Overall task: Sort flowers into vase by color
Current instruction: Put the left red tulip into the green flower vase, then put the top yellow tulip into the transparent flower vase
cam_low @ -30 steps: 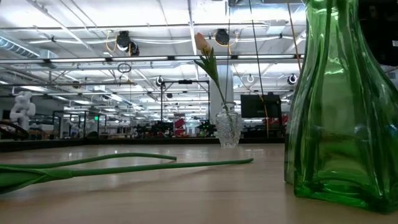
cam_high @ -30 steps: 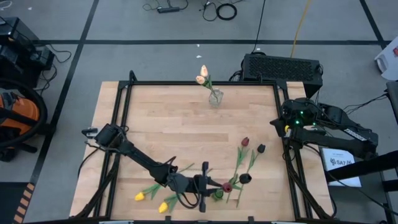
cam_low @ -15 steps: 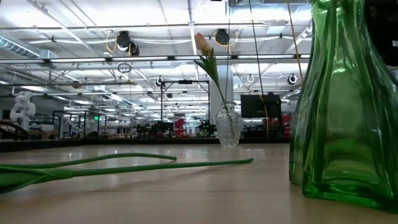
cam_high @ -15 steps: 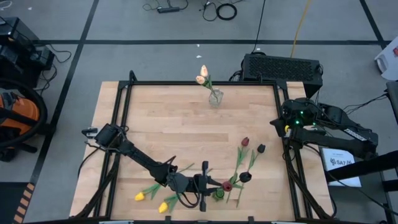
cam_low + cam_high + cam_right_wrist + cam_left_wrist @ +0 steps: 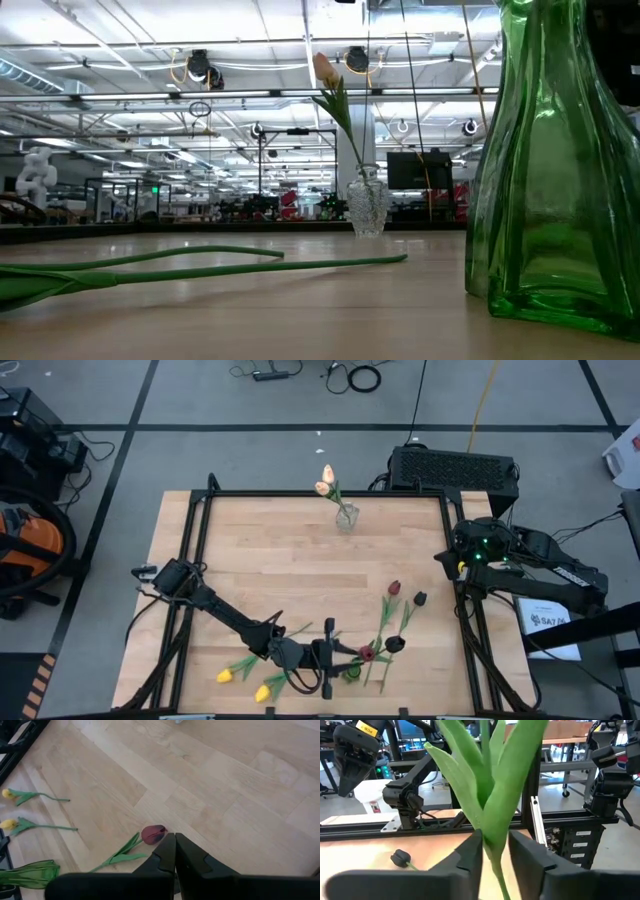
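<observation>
My left gripper (image 5: 338,656) is near the table's near edge, opening around a dark red tulip whose head (image 5: 367,653) shows just beyond the fingers. The green glass vase (image 5: 350,672) stands right beside it, large in the low view (image 5: 555,180). A clear vase (image 5: 346,517) at the far edge holds two peach tulips (image 5: 325,481). Two yellow tulips (image 5: 225,676) (image 5: 263,692), a dark red one (image 5: 394,588) and a near-black one (image 5: 419,598) (image 5: 395,645) lie flat on the table. My right gripper (image 5: 175,847) is shut and waits at the table's right edge. My left gripper is opening its two fingers around the dark red tulip's green stem (image 5: 493,851), just below where the leaves (image 5: 495,780) branch off. The fingers come level from the table's left and lie across the stem. The leaves rise above the fingers; the stem's lower end is hidden.
A long green stem (image 5: 200,268) lies flat on the table in the low view. A black frame (image 5: 300,495) runs round the wooden table. A black box (image 5: 455,468) sits behind the far right corner. Bare wood lies in the table's middle (image 5: 290,570).
The left gripper has stayed near the green vase. The dark red tulip's head has shifted slightly toward the far edge. In the low view the green vase has slid a little sideways.
</observation>
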Robot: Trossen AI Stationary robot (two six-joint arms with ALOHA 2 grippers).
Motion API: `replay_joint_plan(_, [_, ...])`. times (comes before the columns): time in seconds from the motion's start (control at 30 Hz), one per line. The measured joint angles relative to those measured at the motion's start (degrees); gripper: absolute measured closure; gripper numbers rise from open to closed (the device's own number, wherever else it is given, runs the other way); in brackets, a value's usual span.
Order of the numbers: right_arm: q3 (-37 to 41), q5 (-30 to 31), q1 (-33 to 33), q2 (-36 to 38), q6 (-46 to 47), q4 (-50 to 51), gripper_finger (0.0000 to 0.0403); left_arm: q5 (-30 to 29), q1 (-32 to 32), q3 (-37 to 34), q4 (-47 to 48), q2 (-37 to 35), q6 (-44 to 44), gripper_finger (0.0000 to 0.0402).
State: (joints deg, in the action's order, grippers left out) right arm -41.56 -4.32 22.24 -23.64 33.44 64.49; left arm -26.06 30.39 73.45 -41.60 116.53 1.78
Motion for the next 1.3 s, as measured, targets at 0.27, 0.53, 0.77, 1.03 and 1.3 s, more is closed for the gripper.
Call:
replay_joint_plan(0.27, [0.0, 0.05, 0.0, 0.0, 0.36, 0.0, 0.0403, -0.13, 0.0, 0.0, 0.63, -0.14, 0.04, 0.0219])
replay_joint_plan(0.53, [0.0, 0.07, 0.0, 0.0, 0.36, 0.0, 0.0403, -2.7, 0.0, 0.0, 10.51, -4.97, 0.02, 0.0209])
replay_joint_plan(0.77, [0.0, 0.09, 0.0, 0.0, 0.36, 0.0, 0.0403, -3.97, 0.0, 0.0, 27.94, -13.14, -5.01, 0.0209])
replay_joint_plan(1.03, [0.0, 2.32, -0.02, -0.01, 0.36, -0.02, 0.0403, -5.88, -0.08, 0.0, 49.77, -21.0, -36.05, 0.0209])
replay_joint_plan(1.3, [0.0, 2.91, 0.0, -0.13, 0.36, -0.07, 0.0403, -5.21, 0.92, 0.0, 51.63, -21.42, -49.75, 0.0209])
